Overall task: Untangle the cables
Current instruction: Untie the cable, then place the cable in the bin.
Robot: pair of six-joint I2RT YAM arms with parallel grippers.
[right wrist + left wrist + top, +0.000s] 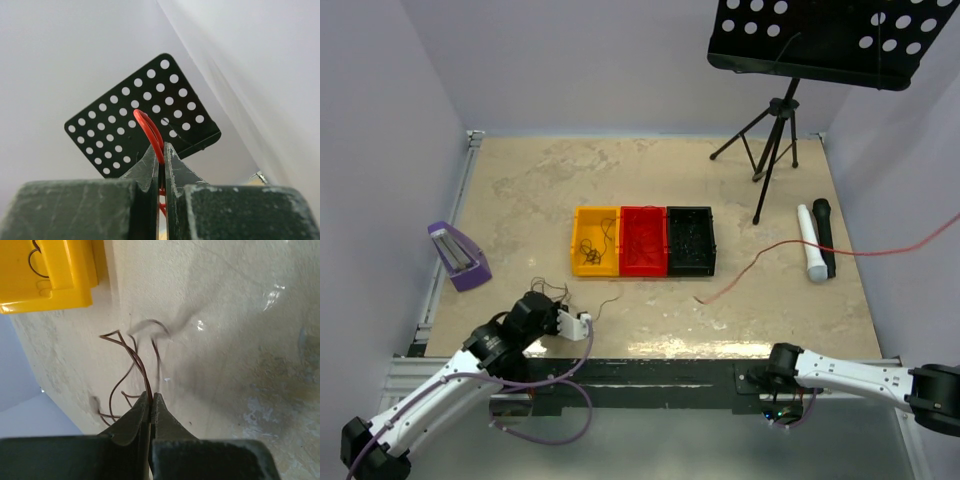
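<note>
Left claw [150, 399] was clamped shut on the brown wires [131, 357], pinching them at its very tip, just above the worktop [235, 340]. The free loops curled towards the yellow bin [65, 275]. The right claw [160, 150] was closed on a loop of red wire [148, 126]. It was high above the worktop, well apart from the left, and pointing up at the music stand [140, 115].

Step in hand, as I judged it: carrying the brown wires to the yellow bin.
- Pull slowly and straight, since the strands looked springy and likely to flick.
- Keep the pinch at the fingertips so the crossings stay in sight.
- If a loop tightens, ease back rather than haul.
- Release only once over a bin.

Counts:
- Arms: two, one claw each.
- Bins: three in a row, yellow, red bin [643, 210] and black bin [690, 272].
- Brown loops at the left claw: several (too fine and overlapped for a firm number).
- Dark wires [592, 258] lay in the yellow bin, but I could not count them.
- Long red strand [760, 257]: one, on the worktop right of the bins.
- Cylinders: two side by side, one white cylinder [810, 245] and one black cylinder [824, 235].
- Purple object [458, 258]: one, at far left.
</note>
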